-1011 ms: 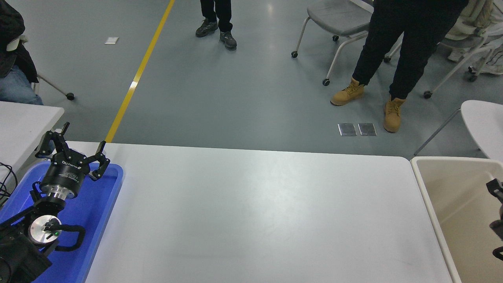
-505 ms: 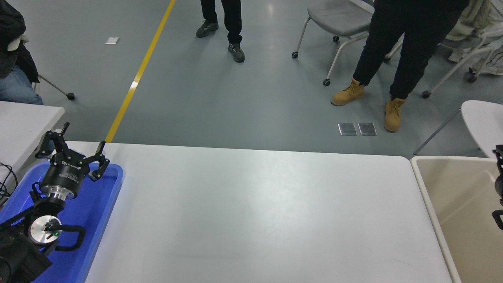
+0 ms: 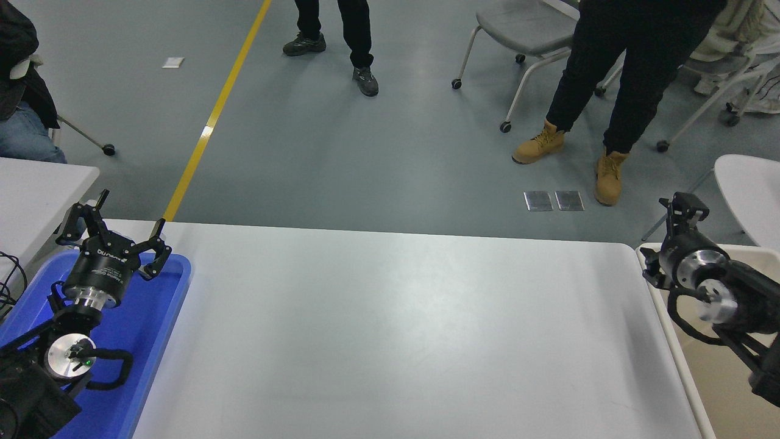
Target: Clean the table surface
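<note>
The table surface (image 3: 390,329) is a wide white-grey top filling the lower middle of the head view, with nothing lying on it. My left gripper (image 3: 125,222) hangs open over the far end of a blue tray (image 3: 149,329) at the table's left end, holding nothing. My right gripper (image 3: 685,207) points away from the camera just past the table's far right corner, above the rim of a beige bin (image 3: 655,286). It is open.
The beige bin sits against the table's right end. A smaller white table (image 3: 36,189) stands at left and a rounded white tabletop (image 3: 749,189) at right. People's legs (image 3: 600,103) and wheeled chairs (image 3: 518,36) are beyond the far edge.
My right arm has come up from the right edge over the bin and swung left and forward into view. A person at the top has shifted their feet. The left arm has not moved.
</note>
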Tool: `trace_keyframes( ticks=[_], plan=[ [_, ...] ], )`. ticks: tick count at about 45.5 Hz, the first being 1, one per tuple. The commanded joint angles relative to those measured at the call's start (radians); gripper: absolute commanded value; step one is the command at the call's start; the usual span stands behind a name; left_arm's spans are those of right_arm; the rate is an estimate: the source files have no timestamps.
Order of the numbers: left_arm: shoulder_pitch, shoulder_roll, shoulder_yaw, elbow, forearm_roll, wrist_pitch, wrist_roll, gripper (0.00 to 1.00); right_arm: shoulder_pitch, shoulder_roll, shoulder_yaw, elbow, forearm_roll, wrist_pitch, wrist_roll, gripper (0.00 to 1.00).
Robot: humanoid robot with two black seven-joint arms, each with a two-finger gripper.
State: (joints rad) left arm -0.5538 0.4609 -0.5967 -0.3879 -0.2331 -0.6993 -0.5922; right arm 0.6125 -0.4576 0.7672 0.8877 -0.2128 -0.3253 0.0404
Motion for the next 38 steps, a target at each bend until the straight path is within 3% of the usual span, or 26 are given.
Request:
trace_keyframes(
  ticks=[1, 23, 38],
  plan=[
    [0.000, -0.001, 0.000, 0.000, 0.000, 0.000, 0.000, 1.00, -0.017, 0.134, 0.110, 0.002, 0.004, 0.000, 0.004, 1.00],
    [0.000, -0.001, 0.000, 0.000, 0.000, 0.000, 0.000, 1.00, -0.017, 0.266, 0.161, -0.019, 0.004, 0.002, 0.115, 1.00],
    [0.000, -0.001, 0.000, 0.000, 0.000, 0.000, 0.000, 1.00, -0.016, 0.270, 0.142, -0.049, 0.004, 0.003, 0.133, 1.00]
  ],
)
